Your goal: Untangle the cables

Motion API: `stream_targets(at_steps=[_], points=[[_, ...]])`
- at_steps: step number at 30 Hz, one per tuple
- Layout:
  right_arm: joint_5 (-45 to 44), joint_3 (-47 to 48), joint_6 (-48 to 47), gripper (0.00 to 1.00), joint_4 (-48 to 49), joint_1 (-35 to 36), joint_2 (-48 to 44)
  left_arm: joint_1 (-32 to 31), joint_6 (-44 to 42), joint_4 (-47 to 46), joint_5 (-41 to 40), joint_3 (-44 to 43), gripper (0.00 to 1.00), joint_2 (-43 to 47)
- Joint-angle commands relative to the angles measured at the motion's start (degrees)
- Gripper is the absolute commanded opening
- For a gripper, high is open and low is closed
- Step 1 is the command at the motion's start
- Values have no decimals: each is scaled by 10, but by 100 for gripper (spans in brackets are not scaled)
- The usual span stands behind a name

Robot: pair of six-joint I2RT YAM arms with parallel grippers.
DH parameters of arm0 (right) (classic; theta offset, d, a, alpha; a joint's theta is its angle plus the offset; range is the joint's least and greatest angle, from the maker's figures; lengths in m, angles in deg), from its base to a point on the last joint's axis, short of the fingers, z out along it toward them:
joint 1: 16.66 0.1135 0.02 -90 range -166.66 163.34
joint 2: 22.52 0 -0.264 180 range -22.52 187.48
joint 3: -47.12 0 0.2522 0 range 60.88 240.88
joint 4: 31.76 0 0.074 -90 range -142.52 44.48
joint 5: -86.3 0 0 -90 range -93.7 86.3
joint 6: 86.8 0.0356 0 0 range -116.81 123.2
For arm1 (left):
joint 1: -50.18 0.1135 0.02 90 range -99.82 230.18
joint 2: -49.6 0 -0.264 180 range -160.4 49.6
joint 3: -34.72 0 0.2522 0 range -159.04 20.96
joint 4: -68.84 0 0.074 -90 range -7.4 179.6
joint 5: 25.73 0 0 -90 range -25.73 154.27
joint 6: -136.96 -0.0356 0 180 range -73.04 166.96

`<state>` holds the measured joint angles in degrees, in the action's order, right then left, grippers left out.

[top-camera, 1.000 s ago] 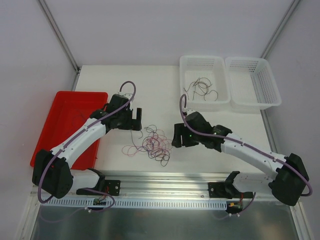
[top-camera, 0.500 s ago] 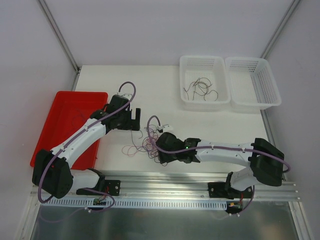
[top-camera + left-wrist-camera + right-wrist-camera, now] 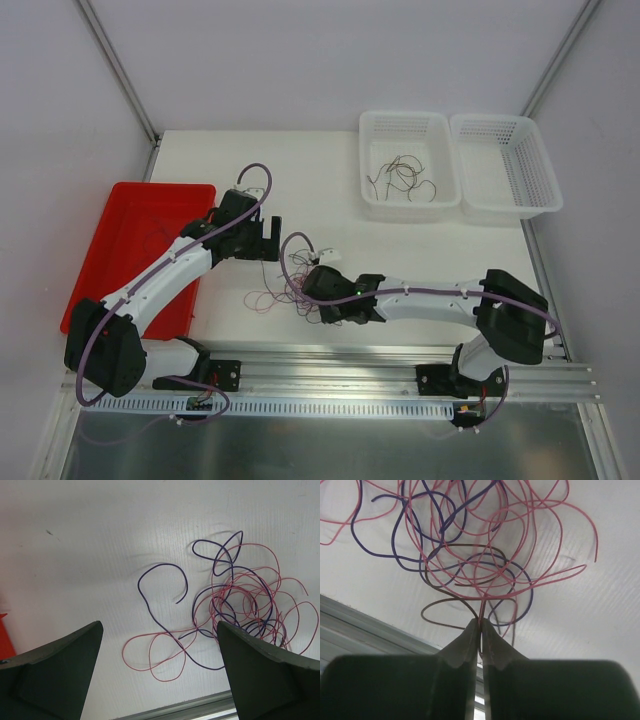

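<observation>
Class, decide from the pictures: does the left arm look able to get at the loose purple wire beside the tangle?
Probably yes. The left pincer hangs open above the purple wire, which lies bare on the table; the right pincer pinches a brown strand at the tangle, to one side.

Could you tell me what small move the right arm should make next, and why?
Probably lift slowly: the right gripper is shut on a thin brown wire at the edge of the purple, pink and brown wire tangle, which may free it.
</observation>
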<state>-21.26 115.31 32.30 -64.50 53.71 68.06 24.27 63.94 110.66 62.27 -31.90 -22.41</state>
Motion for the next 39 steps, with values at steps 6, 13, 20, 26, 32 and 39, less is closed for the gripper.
stream_targets(at_steps=[6,13,20,26,32,39], points=[[10,30,-84,1,-47,-87,-127,-5,-11,-5,10,-2,99,-7],[141,11,-92,27,-53,-252,-140,-5,-12,-5,16,-2,99,-9],[17,53,-134,51,-151,-262,-187,-4,-12,-5,19,-2,99,-9],[17,34,-95,53,-128,-194,-204,-5,-12,-5,33,-4,99,-13],[3,-37,26,51,-40,-141,-195,-5,-11,-5,31,-1,99,-14],[-11,-87,97,45,22,-117,-162,-5,-12,-5,34,-1,99,-12]])
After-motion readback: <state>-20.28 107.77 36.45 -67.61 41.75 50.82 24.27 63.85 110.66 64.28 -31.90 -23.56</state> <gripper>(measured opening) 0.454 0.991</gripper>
